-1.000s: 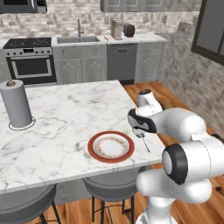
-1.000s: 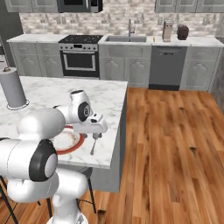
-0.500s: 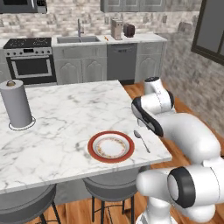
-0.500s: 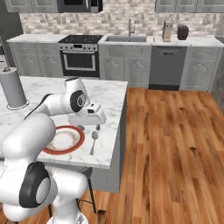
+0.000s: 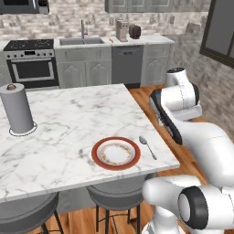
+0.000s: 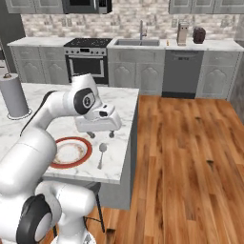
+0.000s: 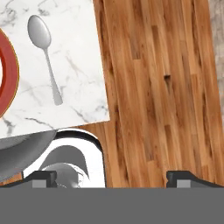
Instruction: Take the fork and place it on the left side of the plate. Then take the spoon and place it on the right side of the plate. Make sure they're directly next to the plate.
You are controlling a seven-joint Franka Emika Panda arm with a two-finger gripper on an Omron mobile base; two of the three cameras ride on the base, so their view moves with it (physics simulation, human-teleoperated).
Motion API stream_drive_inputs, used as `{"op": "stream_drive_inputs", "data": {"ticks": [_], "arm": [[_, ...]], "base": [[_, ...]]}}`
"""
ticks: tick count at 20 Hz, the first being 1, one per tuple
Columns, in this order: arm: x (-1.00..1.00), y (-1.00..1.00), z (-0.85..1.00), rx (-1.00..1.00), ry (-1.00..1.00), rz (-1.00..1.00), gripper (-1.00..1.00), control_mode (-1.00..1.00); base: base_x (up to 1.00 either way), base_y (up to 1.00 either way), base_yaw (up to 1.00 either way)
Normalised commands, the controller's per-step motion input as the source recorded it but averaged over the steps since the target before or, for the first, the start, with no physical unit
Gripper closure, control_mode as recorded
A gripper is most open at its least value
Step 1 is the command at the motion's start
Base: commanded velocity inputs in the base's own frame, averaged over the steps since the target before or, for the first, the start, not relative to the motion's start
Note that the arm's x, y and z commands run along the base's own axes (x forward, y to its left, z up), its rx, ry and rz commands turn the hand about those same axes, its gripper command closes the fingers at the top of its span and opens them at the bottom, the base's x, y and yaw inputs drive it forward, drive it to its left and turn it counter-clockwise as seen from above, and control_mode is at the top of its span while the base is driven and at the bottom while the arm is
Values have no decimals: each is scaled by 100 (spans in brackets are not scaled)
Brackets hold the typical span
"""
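Note:
The silver-grey spoon (image 5: 147, 146) (image 6: 101, 153) (image 7: 43, 56) lies flat on the marble counter, close beside the right edge of the red-rimmed plate (image 5: 98, 161) (image 6: 87, 149) (image 7: 8, 74). Its bowl points away from the counter's near edge. My gripper (image 6: 101, 135) (image 7: 113, 177) hangs open and empty well above the counter, past the spoon, by the counter's right edge. Nothing sits between its fingertips (image 7: 43, 177). The fork is out of view.
A grey paper-towel roll (image 5: 18, 109) (image 6: 13, 97) stands at the counter's far left. Two stools (image 5: 114, 194) sit under the near edge. Wooden floor (image 6: 190, 157) lies beyond the right edge, with stove, sink and cabinets along the back wall.
My gripper has lifted away from low over the spoon, rising and swinging toward the counter's right edge. Its jaws stayed open. The spoon and plate have not moved.

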Motion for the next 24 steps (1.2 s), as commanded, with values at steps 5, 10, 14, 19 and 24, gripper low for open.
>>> {"op": "stream_drive_inputs", "data": {"ticks": [5,10,14,19,24], "arm": [[-42,-23,-2,0,1,0,-100,-100],[-3,11,-18,0,2,0,-100,-100],[-42,-8,-3,6,-16,10,-100,-100],[-51,-29,3,15,-23,22,-100,-100],[-5,-10,1,3,-4,5,-100,100]], "base": [[0,0,0],[0,0,0],[0,0,0],[0,0,0],[-1,-56,18]]}}
